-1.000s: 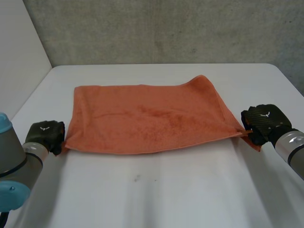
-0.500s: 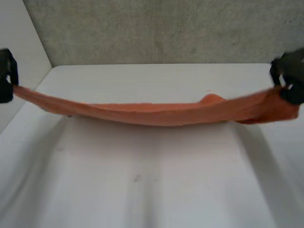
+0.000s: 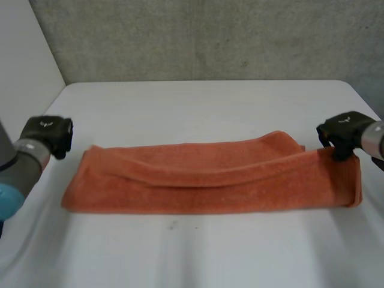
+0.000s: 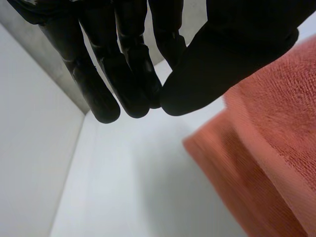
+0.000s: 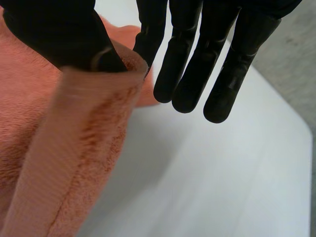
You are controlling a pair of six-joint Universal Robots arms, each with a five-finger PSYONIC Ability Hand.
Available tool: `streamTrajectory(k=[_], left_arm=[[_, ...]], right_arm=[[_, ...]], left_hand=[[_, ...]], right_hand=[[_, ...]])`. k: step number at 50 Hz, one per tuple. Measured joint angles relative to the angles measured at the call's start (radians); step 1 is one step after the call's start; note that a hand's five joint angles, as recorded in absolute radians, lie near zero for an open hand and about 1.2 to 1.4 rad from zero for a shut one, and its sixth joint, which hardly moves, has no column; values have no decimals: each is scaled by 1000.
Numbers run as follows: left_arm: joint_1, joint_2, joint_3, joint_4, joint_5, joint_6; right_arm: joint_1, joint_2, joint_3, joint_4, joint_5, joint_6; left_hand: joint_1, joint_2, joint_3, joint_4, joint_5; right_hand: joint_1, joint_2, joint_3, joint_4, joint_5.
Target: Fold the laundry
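Left hand empty, right hand holding an end of the folded towel.

On my left wrist feed the left hand (image 4: 148, 54) has straight fingers with the thumb close beside them and nothing between; the orange towel (image 4: 276, 148) lies just beside it, not touching. On my right wrist feed the right hand (image 5: 197, 54) has its fingers straight, and a raised fold of the towel's right end is pinched between the thumb and index finger. From the head camera I see the towel doubled lengthwise, lying across the middle of the white table (image 3: 198, 108) between the two hands.
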Motion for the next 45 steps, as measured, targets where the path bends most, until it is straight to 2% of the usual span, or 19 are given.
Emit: streamTrajectory(k=[3, 5, 10, 12, 13, 17, 21, 22, 23, 24, 30, 31, 33, 34, 36, 40, 45], left_arm=[[-22, -56, 120, 6, -1, 26], [-44, -79, 250, 29, -1, 39], [-73, -65, 396, 111, -3, 38], [-81, -48, 430, 160, -5, 33], [-93, -5, 465, 266, -8, 20], [-98, 54, 440, 386, -6, 2], [-96, 88, 365, 438, -4, -9], [-95, 96, 328, 446, -3, -11], [-95, 99, 298, 449, -2, -12], [-96, 102, 253, 451, -2, -13], [-100, 99, 123, 445, -1, -19], [-103, 96, 96, 442, -1, -31], [-109, 90, 70, 438, -2, -52], [-120, 84, 49, 432, -2, -88], [-128, 79, 39, 428, -2, -113], [-196, 47, 24, 387, 4, -272], [-260, 12, 47, 317, 34, -394]], right_arm=[[33, 44, -84, -38, 37, 14], [72, 63, -208, -117, 82, 55], [112, 28, -336, -251, 118, 131], [123, 4, -362, -304, 125, 158], [139, -58, -387, -413, 133, 209], [151, -137, -357, -497, 133, 249], [159, -185, -294, -506, 123, 261], [170, -212, -227, -495, 110, 261], [177, -223, -197, -488, 104, 260], [188, -238, -153, -480, 93, 256], [221, -294, -19, -465, 64, 238], [228, -316, 7, -464, 58, 233], [234, -338, 26, -462, 56, 229], [238, -364, 38, -459, 54, 227], [239, -376, 41, -458, 53, 226], [242, -457, 27, -436, 57, 224], [243, -505, -20, -393, 59, 225]], left_hand=[[0, 0, 0, 0, 0], [0, 0, 1, 0, 0], [0, 0, 1, 0, 0], [0, 0, 1, 0, 0], [0, 0, 1, 0, 0], [0, 0, 1, 0, 0], [-2, -3, -3, -3, 0], [-114, -109, -107, -108, -104], [-188, -164, -161, -163, -161], [-413, -401, -398, -400, -401], [-668, -696, -679, -682, -680], [-794, -790, -780, -784, -783], [-815, -825, -813, -818, -816], [-898, -907, -904, -907, -905], [-904, -913, -909, -912, -909], [-905, -927, -924, -925, -924], [-900, -904, -903, -903, -899]], right_hand=[[0, 0, 0, 0, 0], [0, 0, 0, 0, 0], [0, 0, 0, 0, 0], [0, 0, 0, 0, 0], [0, 0, 0, 0, 0], [0, 0, 0, 0, 0], [0, 0, 0, 0, 0], [0, 0, 0, 0, 0], [0, 0, 0, 0, 0], [0, 0, 0, 0, 0], [0, 0, 0, 0, 0], [0, 0, 1, 0, 0], [0, 0, 1, 0, 0], [0, 0, 1, 0, 0], [0, 0, 1, 0, 0], [0, 0, 2, 0, 0], [0, 0, 2, 0, 0]])
